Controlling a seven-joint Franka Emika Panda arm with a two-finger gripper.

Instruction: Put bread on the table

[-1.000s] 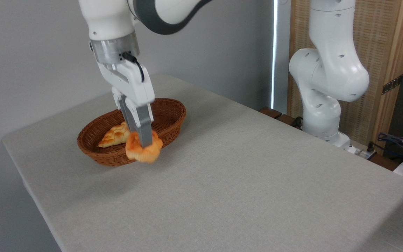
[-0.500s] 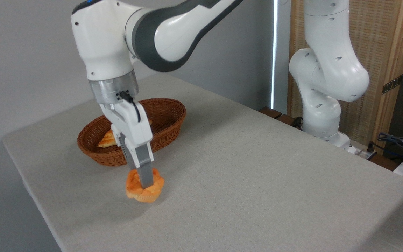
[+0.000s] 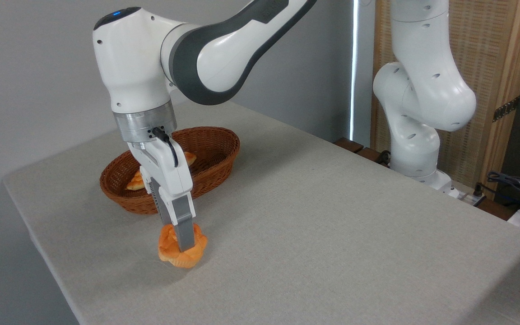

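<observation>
Bread (image 3: 182, 253) is down at the table (image 3: 332, 234) now, just in front of the basket (image 3: 217, 149) and near the front left edge. The little orange bun looks like it is touching the grey cloth, or very close to it. The gripper (image 3: 183, 246) is opening on the bun, with its grey fingers (image 3: 185, 234) pressed into the top and pointing almost straight down. The bun is out of the basket, so the job looks nearly done. What seems left is to finish letting go and lift away.

A few things could go wrong here. The bun looks soft and squishy, so it may stick to a finger when the claw opens and come up with it. If the arm pushes down more, it could squash the bun flat against the table. If the claw lets go while the bun leans, the round bun might roll, and the table edge is not far off on the left. If the arm lifts at a slant and not straight up, a finger could knock the bun along the cloth.

The brown wicker basket sits behind the claw. A longer golden loaf (image 3: 136, 183) lies inside it, partly hidden by the arm. Nothing else shows in the basket.
</observation>
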